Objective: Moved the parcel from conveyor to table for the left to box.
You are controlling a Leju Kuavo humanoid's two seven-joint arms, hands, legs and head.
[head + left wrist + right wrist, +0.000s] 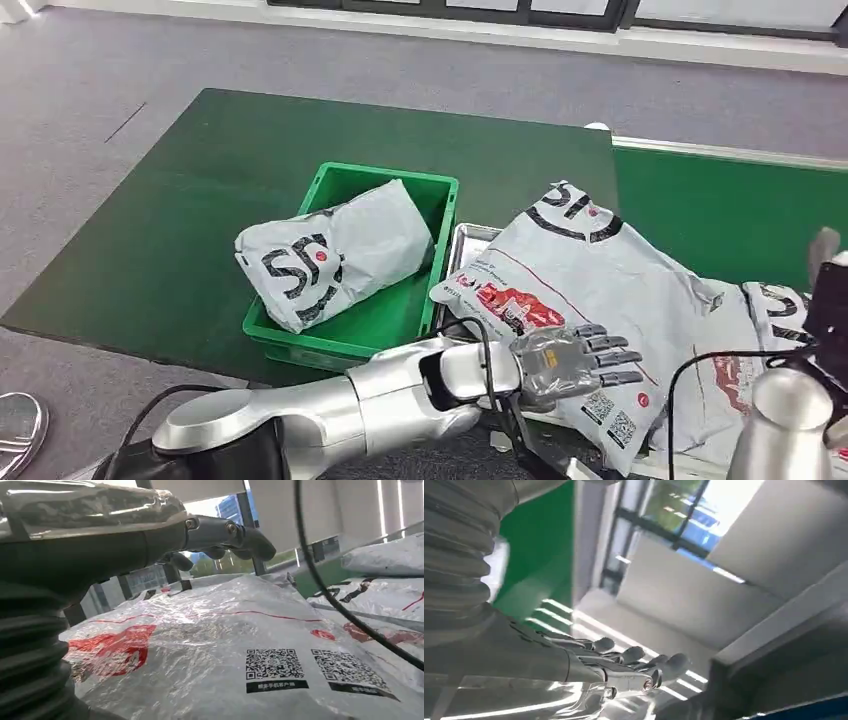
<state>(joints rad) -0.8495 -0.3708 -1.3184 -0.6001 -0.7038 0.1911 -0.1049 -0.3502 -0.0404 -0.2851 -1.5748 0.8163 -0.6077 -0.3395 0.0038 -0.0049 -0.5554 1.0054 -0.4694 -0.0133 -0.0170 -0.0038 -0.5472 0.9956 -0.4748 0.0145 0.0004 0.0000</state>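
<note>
I see my left hand (pixel 572 362) with fingers (pixel 615 357) spread, holding nothing, just above the parcel (pixel 590 290). My right hand (pixel 624 667) has its fingers apart, empty.

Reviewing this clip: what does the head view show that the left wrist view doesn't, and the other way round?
Head view alone: the green crate on the green table, holding a grey parcel, and the left arm reaching toward the large parcel on the metal tray.
Left wrist view alone: two QR codes on that parcel's wrapper seen sharply up close, with windows behind.
Both: the large parcel with its red print, and the left hand, fingers extended above it, holding nothing.
</note>
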